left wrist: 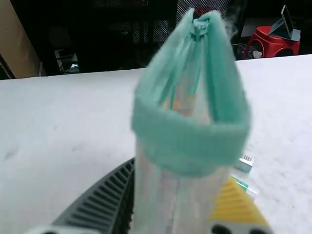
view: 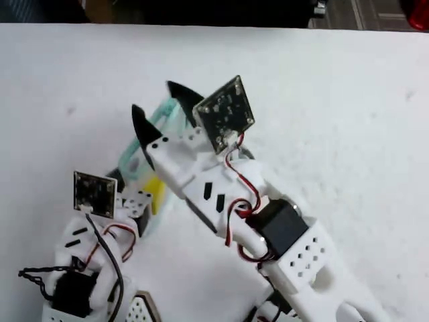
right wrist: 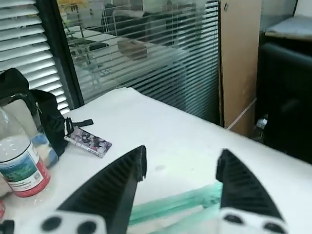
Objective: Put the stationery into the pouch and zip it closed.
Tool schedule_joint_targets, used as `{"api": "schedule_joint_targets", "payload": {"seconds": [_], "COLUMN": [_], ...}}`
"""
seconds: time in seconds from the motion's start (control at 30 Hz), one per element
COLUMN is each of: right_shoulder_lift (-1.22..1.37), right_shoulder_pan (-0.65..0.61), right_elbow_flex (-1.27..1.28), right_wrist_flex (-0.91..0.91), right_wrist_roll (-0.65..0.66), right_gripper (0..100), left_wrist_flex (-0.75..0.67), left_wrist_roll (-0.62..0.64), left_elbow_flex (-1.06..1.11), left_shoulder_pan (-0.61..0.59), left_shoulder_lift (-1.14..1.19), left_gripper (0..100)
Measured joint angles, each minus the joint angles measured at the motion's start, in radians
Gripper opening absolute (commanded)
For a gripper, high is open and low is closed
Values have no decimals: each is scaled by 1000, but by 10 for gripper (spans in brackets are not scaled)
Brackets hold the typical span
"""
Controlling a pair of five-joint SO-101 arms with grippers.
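The pouch is held above the white tabletop in front of both arms. Its teal-edged mouth gapes wide and the zip is not drawn shut. The left gripper has it clamped, with a dark ribbed finger on one side and a yellow one on the other, both pressed against the clear wall. Orange and teal streaks show through that wall (I cannot tell what they belong to). A small pale item lies on the tabletop just beside the pouch, too blurred to name.

The right gripper hangs over the end of the pouch farther from the left gripper. Its two black fingers are spread apart and hold nothing. In the right wrist view the pouch's teal edge runs below the gap between them.

Near the tabletop's far side stands a bottle with a red-banded label. A black bag is close behind it, and a small printed card lies flat beside the bag.
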Motion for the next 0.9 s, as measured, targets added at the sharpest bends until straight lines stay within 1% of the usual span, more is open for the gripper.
{"api": "schedule_joint_targets", "payload": {"seconds": [0.1,0.27,0.4,0.57,0.63,0.7,0.8,0.9], "right_shoulder_lift": [-2,-2,52,229,316,413,559,687], "right_shoulder_pan": [5,106,232,422,488,523,534,531], "right_elbow_flex": [-20,-140,-203,-215,-215,-215,-215,-216], "right_wrist_flex": [8,64,149,262,327,388,437,440], "right_wrist_roll": [-20,-26,-28,-21,32,104,216,282], "right_gripper": [248,231,146,191,214,228,230,230], "left_wrist_flex": [0,0,0,0,0,0,0,-17], "left_wrist_roll": [0,0,0,0,2,25,41,43], "left_elbow_flex": [0,0,0,0,0,0,0,0], "left_shoulder_pan": [0,0,0,-8,-34,-57,-63,-66], "left_shoulder_lift": [0,0,0,0,0,0,0,9], "left_gripper": [199,197,196,199,199,199,199,199]}}
